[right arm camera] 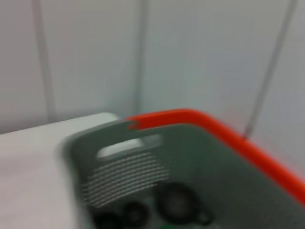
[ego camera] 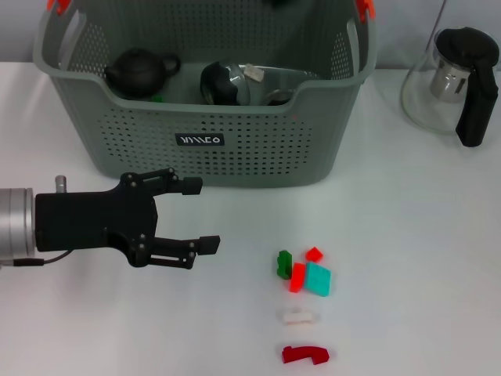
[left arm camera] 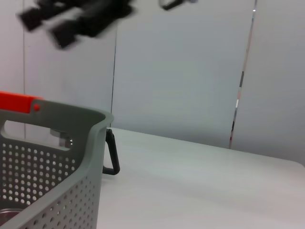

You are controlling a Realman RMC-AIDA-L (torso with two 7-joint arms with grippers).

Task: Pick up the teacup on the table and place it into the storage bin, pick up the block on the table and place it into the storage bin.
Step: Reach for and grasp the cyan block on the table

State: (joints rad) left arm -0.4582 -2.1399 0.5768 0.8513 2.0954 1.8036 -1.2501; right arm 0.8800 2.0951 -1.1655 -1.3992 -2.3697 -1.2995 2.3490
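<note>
Head view: the left hand [ego camera: 196, 215] is seen open and empty over the white desk [ego camera: 407, 235], in front of the large grey perforated plastic storage bin [ego camera: 203, 149]. The small coloured plastic blocks [ego camera: 304, 276] should be approached squarely from above. The right hand is seen, blurred, in the left wrist view.

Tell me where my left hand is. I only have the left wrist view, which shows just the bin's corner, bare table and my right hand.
Observer: The head view shows the left hand over the table, in front of the storage bin, open and empty.
Operator: Any blocks out there?
Observer: Yes, a cluster lies on the table to that hand's right: a green block, a red block and a teal block, with a white block nearer the robot.
Operator: And the teacup?
Observer: No teacup shows on the table. A dark teapot sits inside the bin.
</note>
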